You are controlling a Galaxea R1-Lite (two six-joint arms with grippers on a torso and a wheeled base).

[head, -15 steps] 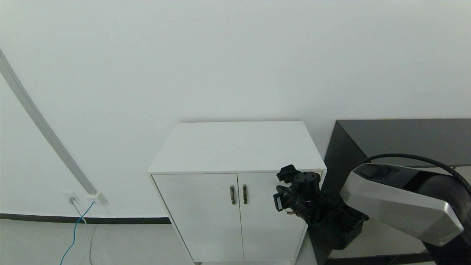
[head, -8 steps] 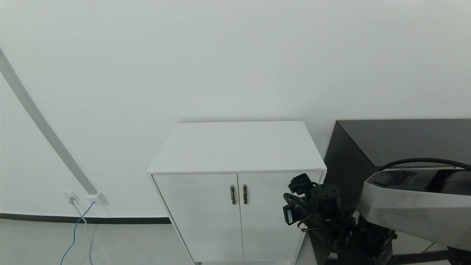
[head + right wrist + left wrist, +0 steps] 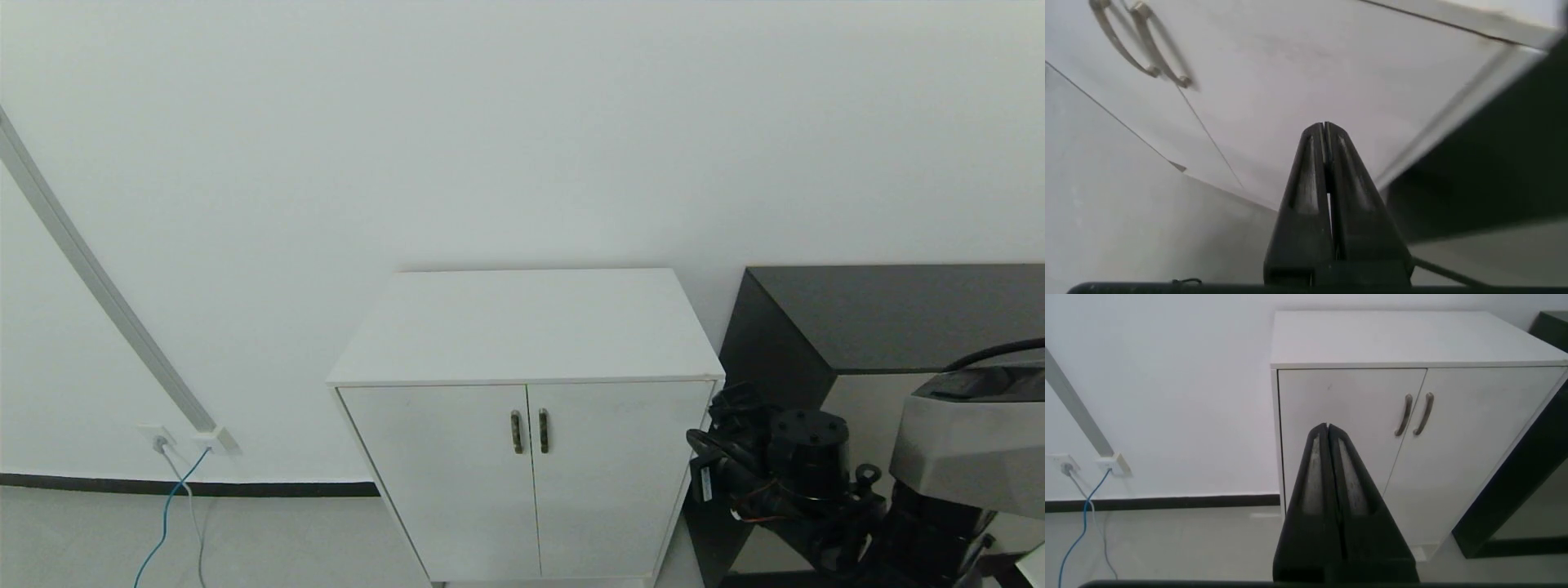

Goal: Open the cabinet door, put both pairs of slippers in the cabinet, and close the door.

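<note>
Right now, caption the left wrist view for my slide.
Shut left gripper faces the white cabinet, both doors closed, handles side by side.

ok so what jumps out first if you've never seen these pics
The white cabinet against the wall, at the centre of the head view, both doors shut with their two handles side by side at the centre seam. To its right stands a black table, and the right gripper hangs close to the cabinet's right door, fingers closed; the left gripper faces the doors, fingers closed too.
</note>
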